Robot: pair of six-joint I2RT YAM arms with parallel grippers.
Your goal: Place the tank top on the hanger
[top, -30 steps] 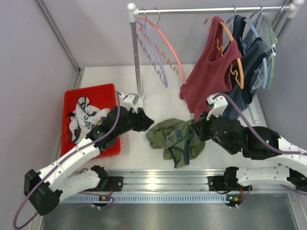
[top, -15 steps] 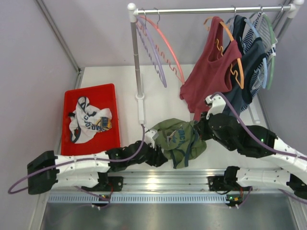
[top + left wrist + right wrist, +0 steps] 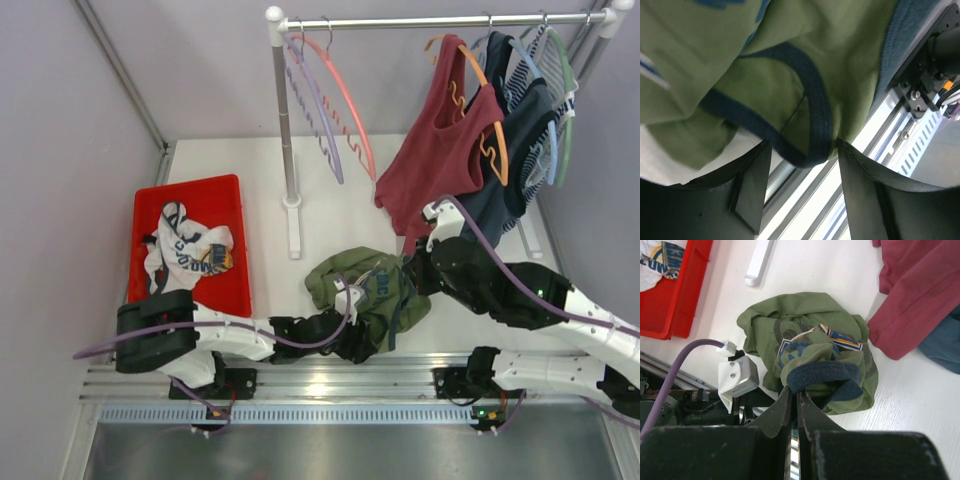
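The olive-green tank top (image 3: 365, 285) lies bunched on the white table near its front edge. My right gripper (image 3: 410, 272) is shut on a fold of its navy trim (image 3: 822, 376) at the right side, with the jaws (image 3: 795, 390) pressed together. My left gripper (image 3: 352, 335) reaches in low from the left at the top's near edge. Its jaws (image 3: 804, 145) are open, with a loop of navy trim (image 3: 815, 125) lying between the fingertips. The salmon-pink hanger (image 3: 345, 95) hangs on the rail at the back, next to the lilac hanger (image 3: 318, 115).
A red bin (image 3: 140, 215) at the left holds a white printed garment (image 3: 185, 250). A dark red tank top (image 3: 440, 150) on an orange hanger hangs low by my right arm. The rack's pole (image 3: 284, 120) and foot (image 3: 293, 225) stand behind the top. A metal rail (image 3: 320, 375) runs along the near edge.
My left arm has swung from beside the red bin down and right to the tank top's near edge. The right gripper has stayed shut on the top, which lies much as before.
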